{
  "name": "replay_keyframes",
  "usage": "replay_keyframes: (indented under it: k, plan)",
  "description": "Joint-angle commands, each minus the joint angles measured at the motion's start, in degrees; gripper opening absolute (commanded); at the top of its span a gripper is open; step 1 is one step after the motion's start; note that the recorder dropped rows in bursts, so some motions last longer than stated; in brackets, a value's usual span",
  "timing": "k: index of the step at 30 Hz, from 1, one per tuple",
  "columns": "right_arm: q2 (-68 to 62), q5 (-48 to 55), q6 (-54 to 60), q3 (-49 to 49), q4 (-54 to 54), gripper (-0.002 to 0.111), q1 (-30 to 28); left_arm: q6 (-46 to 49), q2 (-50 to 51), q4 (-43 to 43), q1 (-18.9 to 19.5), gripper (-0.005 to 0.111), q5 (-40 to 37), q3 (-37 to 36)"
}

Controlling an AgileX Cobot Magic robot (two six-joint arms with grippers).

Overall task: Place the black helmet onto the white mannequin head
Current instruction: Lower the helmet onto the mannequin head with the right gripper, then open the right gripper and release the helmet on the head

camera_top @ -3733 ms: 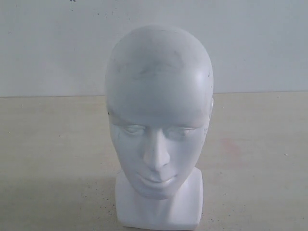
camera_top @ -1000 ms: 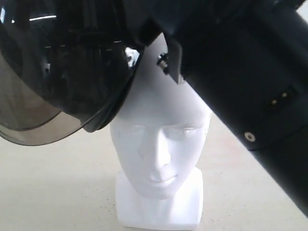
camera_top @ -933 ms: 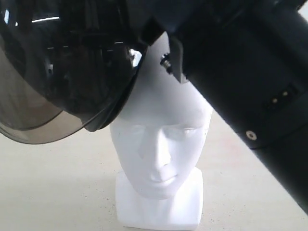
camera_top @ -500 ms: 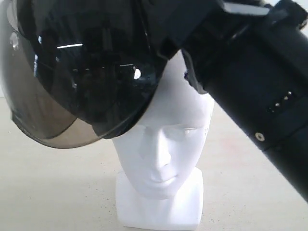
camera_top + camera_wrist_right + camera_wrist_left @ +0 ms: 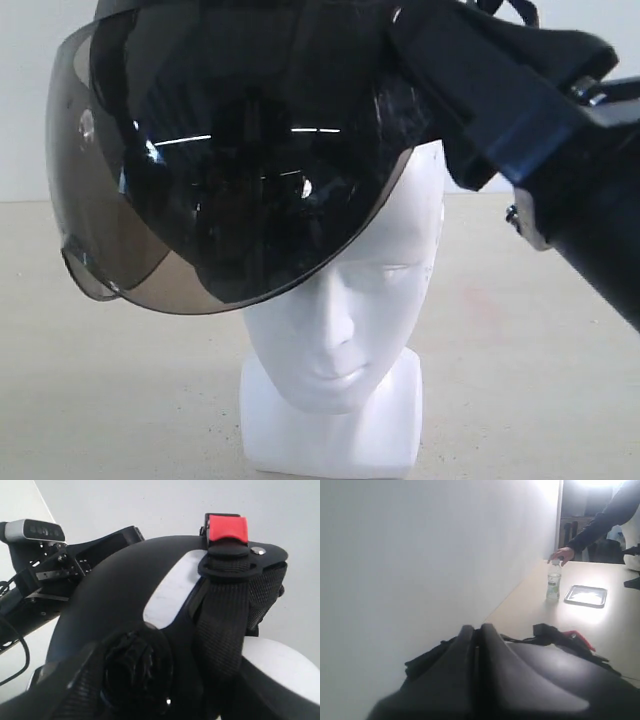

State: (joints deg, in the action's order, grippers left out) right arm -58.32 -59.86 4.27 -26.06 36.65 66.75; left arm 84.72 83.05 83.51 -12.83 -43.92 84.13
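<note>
The black helmet [image 5: 250, 60] hangs tilted over the crown of the white mannequin head [image 5: 340, 320]. Its smoky visor [image 5: 190, 220] covers the forehead and the eye on the left, while nose, mouth and the blocky base show. My right gripper [image 5: 445, 85] is open at the helmet's right side. In the right wrist view the helmet [image 5: 115, 590], its strap and red buckle [image 5: 227, 527] fill the picture, the fingers show blurred at the bottom, and the white head [image 5: 280, 670] shows beyond. My left gripper [image 5: 477, 632] is shut at the helmet's [image 5: 560, 675] edge.
A beige table [image 5: 520, 330] carries the head, with a white wall behind. The left wrist view shows a water bottle [image 5: 553, 582], a flat tray [image 5: 586, 595] and a person's hand [image 5: 562, 555] far along the table. The left arm's camera [image 5: 35, 530] sits beside the helmet.
The helmet has come in from the upper left, moved right and down, and now covers the crown and forehead. The right arm has swung down and to the right.
</note>
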Motion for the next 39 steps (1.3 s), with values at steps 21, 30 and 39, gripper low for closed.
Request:
replay_keyframes:
  k: [21, 30, 39]
  plan:
    - [19.10, 1.18, 31.63, 2.49, 21.20, 0.000, -1.07, 0.38, 2.78, -4.52, -13.27, 0.004, 3.76, -8.54]
    - [33.58, 20.84, 91.74, -3.65, 63.30, 0.000, -0.91, -0.79, 2.27, -2.91, -13.66, 0.004, 6.57, -8.54]
    - [31.28, 14.12, 90.34, -8.11, 63.30, 0.050, -0.91, -0.79, 0.62, -3.12, -13.66, 0.004, 12.51, -8.54]
